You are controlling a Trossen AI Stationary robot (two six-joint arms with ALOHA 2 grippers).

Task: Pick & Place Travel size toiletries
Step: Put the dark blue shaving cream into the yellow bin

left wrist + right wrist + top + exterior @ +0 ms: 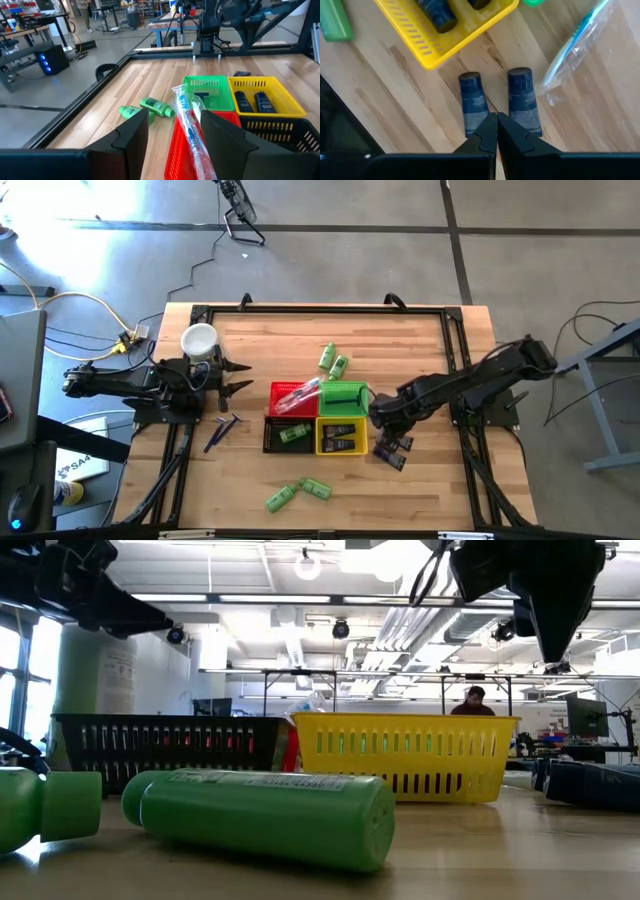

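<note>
Toiletries are lying partly sorted and partly loose on the wooden surface (420, 480); four small baskets are sitting pushed together at its middle, which looks like the sorting point; the red basket (285, 392) is carrying a wrapped toothbrush (303, 392) that is poking out over its rim, the green basket (342, 397) is sitting beside it, the black basket (288, 434) is holding a green bottle (293, 435), and the yellow basket (341, 436) is holding two dark tubes (341, 444); a white cup (199, 340) is standing apart near the left arm; more green bottles are waiting loose, a pair (333, 361) on the far side of the baskets and a pair (297, 493) on the near side; two blue razors are lying near the left arm; the left gripper (238, 377) is hovering with its fingers standing apart on nothing, lined up toward the red basket, probably readying for a pick; the right gripper (497, 130) is hanging with its fingers pressed together, empty, just over two loose dark tubes (498, 102) beside the yellow basket, so it is likely going for one of them next; only the right wrist view is showing those tubes lying side by side with the fingertips between them, where the high view is giving just dark shapes under the arm; the low view is adding a person far back in the room
</note>
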